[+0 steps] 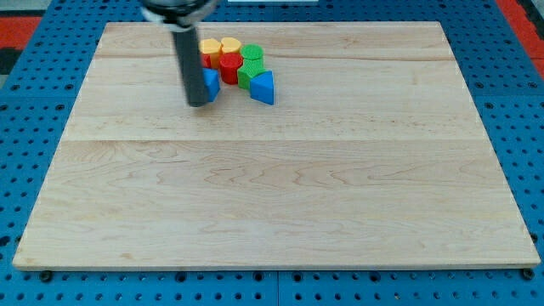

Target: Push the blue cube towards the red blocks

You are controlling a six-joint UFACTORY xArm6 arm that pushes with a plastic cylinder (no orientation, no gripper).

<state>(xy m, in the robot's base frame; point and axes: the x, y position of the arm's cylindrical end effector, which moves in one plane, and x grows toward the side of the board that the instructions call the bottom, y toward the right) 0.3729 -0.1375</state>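
Observation:
A blue cube [211, 83] lies near the view's top, partly hidden behind my rod. My tip [196, 104] rests on the board at the cube's left side, touching or almost touching it. Just to the cube's right stands a red block [229, 68], and a second red block [206, 59] shows partly behind the rod above the cube. The blue cube is close against these red blocks.
Two yellow blocks [219, 45] sit at the top of the cluster. Two green blocks [252, 56] stand to the right of the red ones. A blue triangular block [263, 87] lies at the cluster's lower right. The wooden board [280, 187] lies on a blue perforated table.

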